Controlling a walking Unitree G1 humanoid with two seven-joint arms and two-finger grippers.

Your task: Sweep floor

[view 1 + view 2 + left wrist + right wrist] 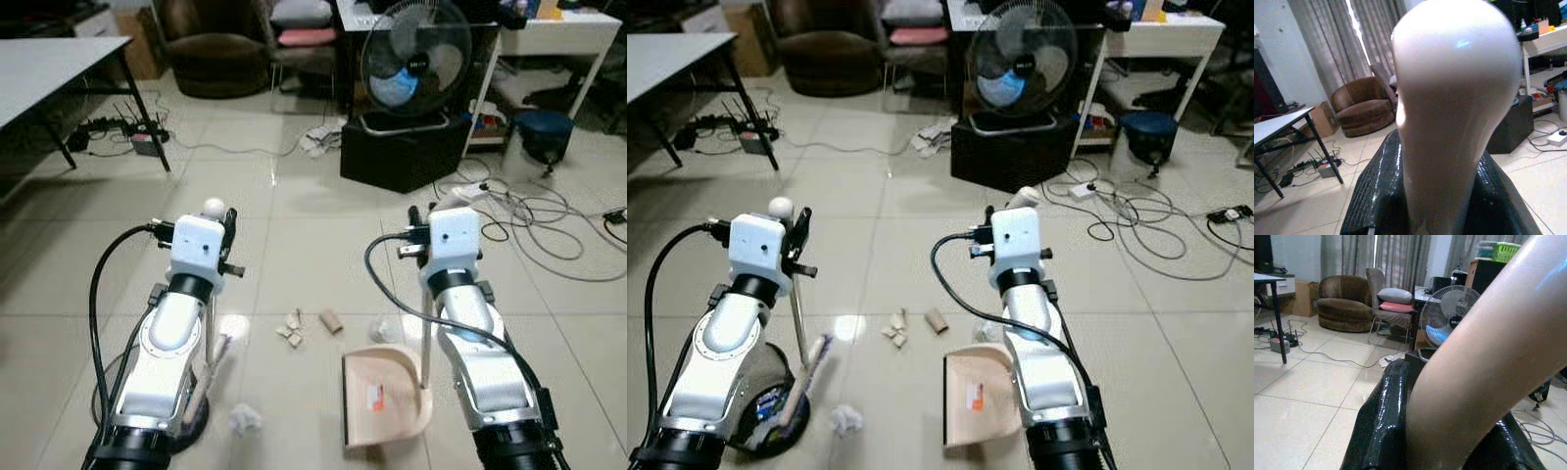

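Observation:
My left gripper is shut on the broom handle, whose white rounded top pokes up above the black fingers. The broom's brush is held above the tiles by my left arm. My right gripper is shut on the beige dustpan handle. The dustpan sits on the floor beside my right arm, mouth facing left. Between both lie cardboard scraps, a small cardboard roll, a clear crumpled bit and a white paper ball.
A standing fan on a black box is ahead, with loose cables to its right. A grey table and power strip are at the left, an armchair behind. A dark round object lies under my left arm.

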